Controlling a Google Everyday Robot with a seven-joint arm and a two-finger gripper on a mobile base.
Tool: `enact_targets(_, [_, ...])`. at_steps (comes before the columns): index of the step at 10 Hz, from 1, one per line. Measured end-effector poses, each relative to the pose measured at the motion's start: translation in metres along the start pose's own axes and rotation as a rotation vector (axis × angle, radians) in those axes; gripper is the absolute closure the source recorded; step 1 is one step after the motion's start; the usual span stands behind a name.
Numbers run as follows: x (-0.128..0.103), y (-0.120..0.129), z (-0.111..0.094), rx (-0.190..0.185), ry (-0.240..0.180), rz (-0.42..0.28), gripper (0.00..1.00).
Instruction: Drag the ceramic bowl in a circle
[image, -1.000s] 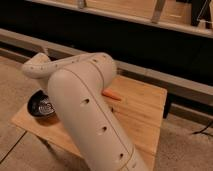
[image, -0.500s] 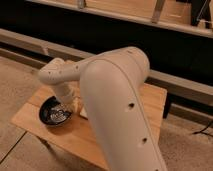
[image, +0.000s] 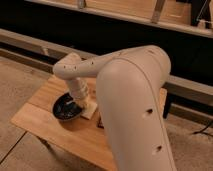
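The pincer, fingers closed together, is at the right rim of the ceramic bowl (near the pale block), which has been carried rightwards from the tabletop's left edge since a second ago

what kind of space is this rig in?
Probably an indoor test area, not a home kitchen: lone wooden table on hard floor, long dark wall with a rail behind. Gripper sits at the ceramic bowl, shut.

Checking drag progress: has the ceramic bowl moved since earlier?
Yes. The ceramic bowl was carried right, away from the left corner of the table, toward the pale block; the gripper is at the bowl's right side.
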Motion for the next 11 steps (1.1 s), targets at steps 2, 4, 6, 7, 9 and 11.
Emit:
enact_targets(2, [-0.014, 0.018, 0.002, 0.041, -0.011, -0.018, 1.0])
enact_targets(4, [-0.021, 0.048, 0.003, 0.087, -0.029, -0.065, 1.0])
enact_targets(6, [-0.021, 0.075, 0.0, 0.113, -0.046, -0.111, 1.0])
enact_targets(7, [-0.016, 0.093, -0.002, 0.118, -0.054, -0.145, 1.0])
enact_targets(9, [-0.001, 0.119, -0.007, 0.103, -0.059, -0.207, 1.0])
enact_targets(11, [0.023, 0.129, -0.013, 0.052, -0.06, -0.26, 1.0])
